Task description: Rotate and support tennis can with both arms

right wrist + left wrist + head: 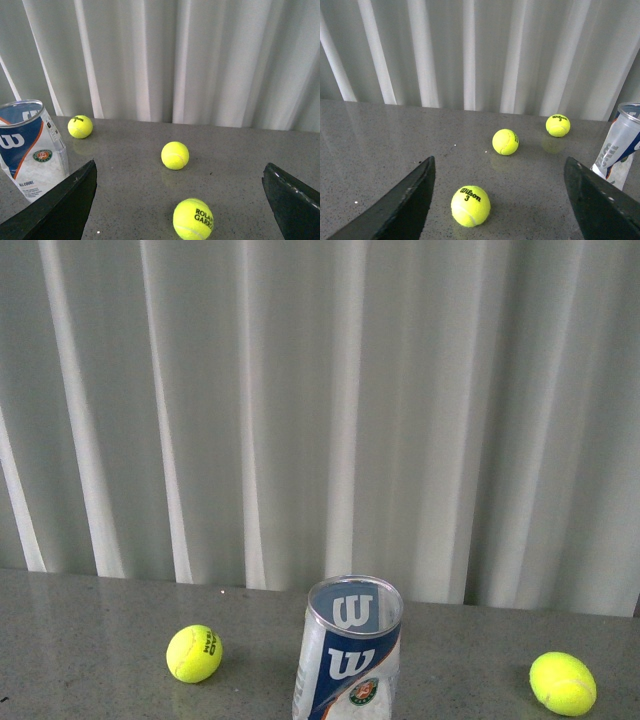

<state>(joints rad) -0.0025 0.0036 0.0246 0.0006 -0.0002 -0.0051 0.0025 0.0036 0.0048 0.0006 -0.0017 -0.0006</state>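
While both pincers are wide open and holding nothing, the clear plastic tennis can with the blue and white W label point(347, 652) leans on the smooth grey speckled surface point(90, 620) between two fuzzy yellow tennis balls point(194, 653). Its thin round wall looks slippery, so I think a one-sided push could tip it or dent it.
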